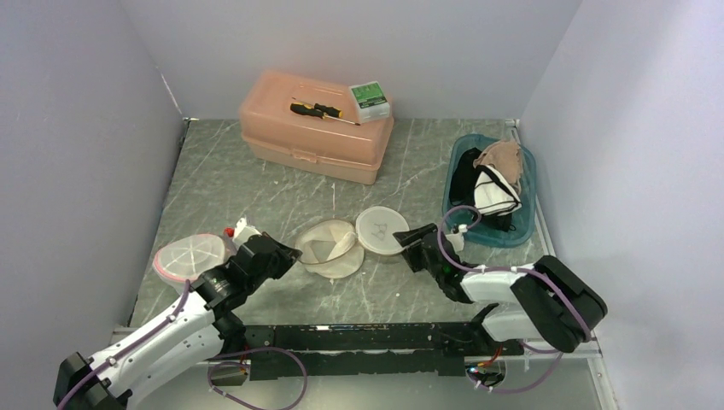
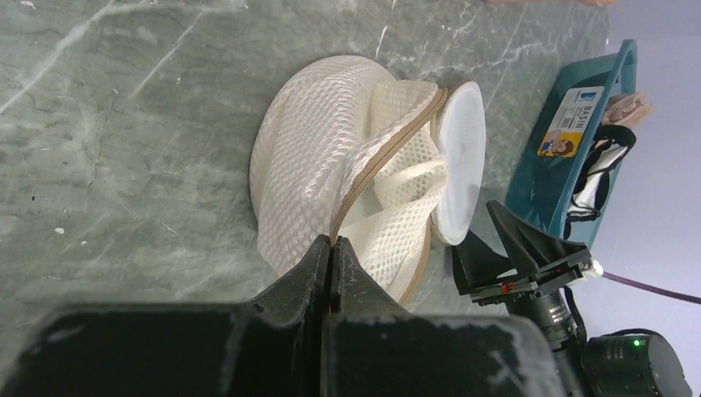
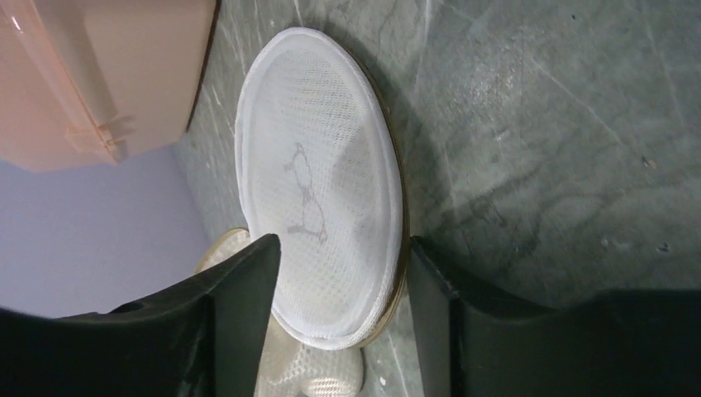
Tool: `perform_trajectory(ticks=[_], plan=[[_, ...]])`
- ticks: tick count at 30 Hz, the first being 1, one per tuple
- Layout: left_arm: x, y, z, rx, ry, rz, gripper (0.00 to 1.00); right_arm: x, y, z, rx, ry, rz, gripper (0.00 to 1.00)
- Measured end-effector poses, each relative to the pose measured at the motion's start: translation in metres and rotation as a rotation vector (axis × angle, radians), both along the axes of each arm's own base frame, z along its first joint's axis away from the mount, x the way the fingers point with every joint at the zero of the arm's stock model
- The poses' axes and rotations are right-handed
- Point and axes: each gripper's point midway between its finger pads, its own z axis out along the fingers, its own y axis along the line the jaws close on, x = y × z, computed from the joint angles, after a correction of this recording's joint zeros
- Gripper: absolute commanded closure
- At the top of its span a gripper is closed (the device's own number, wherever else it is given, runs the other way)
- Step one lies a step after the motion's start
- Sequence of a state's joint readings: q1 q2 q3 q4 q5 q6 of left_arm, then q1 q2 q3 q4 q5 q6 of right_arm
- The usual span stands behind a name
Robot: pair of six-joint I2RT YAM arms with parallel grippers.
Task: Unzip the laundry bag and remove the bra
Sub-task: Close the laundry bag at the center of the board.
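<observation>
- Position: the cream round mesh laundry bag (image 1: 329, 248) lies in the middle of the grey-green marbled worktop (image 1: 256, 188), towards its front edge, between the two arms.
- Its tan-trimmed zip edge is parted, so the bag gapes. Folds of cream mesh show in the opening, and I cannot tell whether any of them is a garment.
- A white round mesh panel (image 1: 382, 229) with a tan rim and a faint grey drawing on it lies just right of the bag and touches it. In the left wrist view it meets the bag along the tan trim.
- The left end effector (image 2: 331, 248) is at the bag's left side, with its fingers pressed together on the tan zip edge, pinching it.
- The right end effector (image 3: 343, 246) has its jaws apart, one finger on either side of the white panel's near rim. I cannot tell whether either finger touches the mesh.
- A second round mesh bag with a pink rim (image 1: 189, 259) lies just beside the left arm's wrist, well left of the cream bag.
- A teal plastic basin (image 2: 529, 188) stands at the right edge of the worktop, beyond the right end effector. It holds a heap of black, white and beige garments (image 1: 491, 184).
- A pale pink plastic box with a lid (image 1: 312, 137) stands at the back of the worktop, well apart from the bag.
- A screwdriver with a black and yellow handle (image 1: 316, 109) lies on the box lid.
- A small green and white carton (image 1: 370, 99) lies at the lid's right end.
</observation>
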State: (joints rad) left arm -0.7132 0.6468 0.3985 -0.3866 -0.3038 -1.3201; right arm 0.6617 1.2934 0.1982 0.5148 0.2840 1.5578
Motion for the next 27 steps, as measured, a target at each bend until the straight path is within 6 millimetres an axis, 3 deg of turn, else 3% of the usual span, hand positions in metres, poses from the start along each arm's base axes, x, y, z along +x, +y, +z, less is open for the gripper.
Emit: perform_trajectory(ticks=[2,8,11,14,18,27], plan=[[0.0,0.0,-0.001,0.002,0.004,-0.002,0.97,0.002,0.002,-0.003,-0.005,0.002,0.012,0.49],[-0.001,-0.001,-0.002,0.003,0.006,-0.005,0.97,0.001,0.01,-0.012,-0.019,0.007,0.079,0.8],[-0.001,-0.001,-0.003,0.011,0.008,-0.008,0.97,0.001,0.011,-0.006,-0.04,-0.023,0.113,0.93],[-0.001,0.0,-0.004,0.031,0.004,-0.02,0.97,0.002,0.013,0.022,-0.065,-0.118,0.158,1.0],[0.0,0.0,-0.001,0.064,-0.001,-0.039,0.97,0.005,0.018,0.083,-0.103,-0.307,0.216,1.0],[0.019,-0.014,0.039,0.149,-0.064,-0.115,0.97,-0.007,0.015,0.196,-0.401,-0.654,0.393,1.0]])
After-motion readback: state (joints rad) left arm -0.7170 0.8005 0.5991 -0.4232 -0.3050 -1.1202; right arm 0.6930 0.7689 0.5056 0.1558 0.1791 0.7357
